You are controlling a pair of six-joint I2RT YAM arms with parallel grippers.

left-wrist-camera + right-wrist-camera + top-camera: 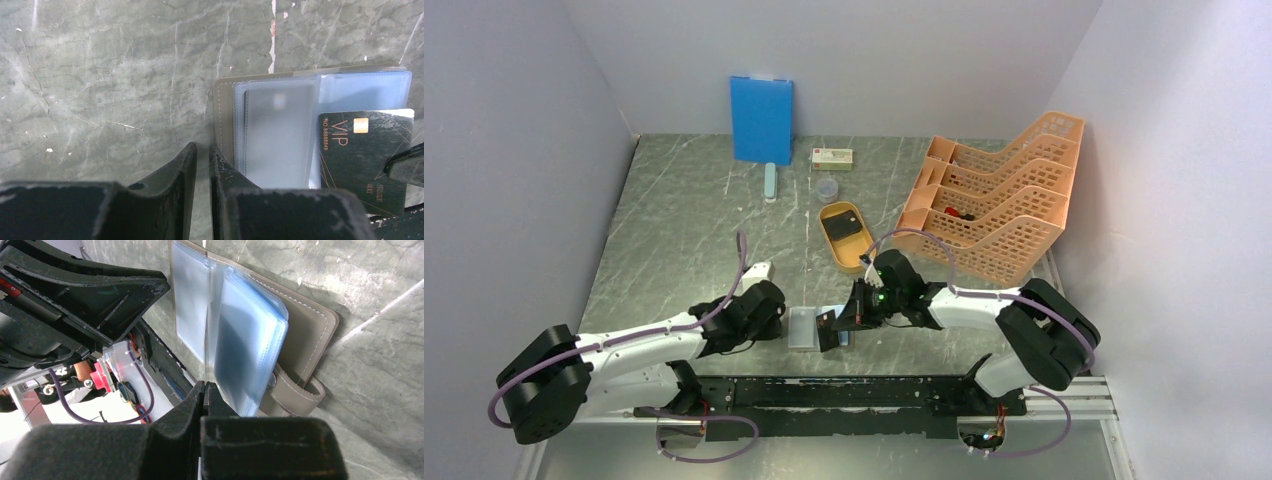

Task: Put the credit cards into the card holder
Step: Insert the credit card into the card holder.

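Taupe cover, clear sleeves: in the top view your card holder [802, 327] lies open and flat on the worktop [684, 230], close to the arm bases. The left end effector [776, 318] is just beside its left edge and the right end effector [837, 325] reaches in over its right half. A dark stack [846, 226], prob. the remaining cards, sits in the orange tray [824, 240] further back

Left wrist: the jaws are nearly together, w/ a thin strip of worktop showing between them and nothing gripped. One finger [220, 165] is right at the holder's taupe border. A black VIP credit card [365, 160] lies over the right-hand sleeves, pinched midway along its right edge

Right wrist: the jaws are pressed together on that card, seen edge-on as a thin line among the fanned sleeves [250, 340]. The strap [295, 392] hangs loose

You look to be mid-insertion of one card. Next you need its leading edge lined up w/ a pocket mouth, then a flat slide in, w/ the left side pinning the cover so it doesn't skid
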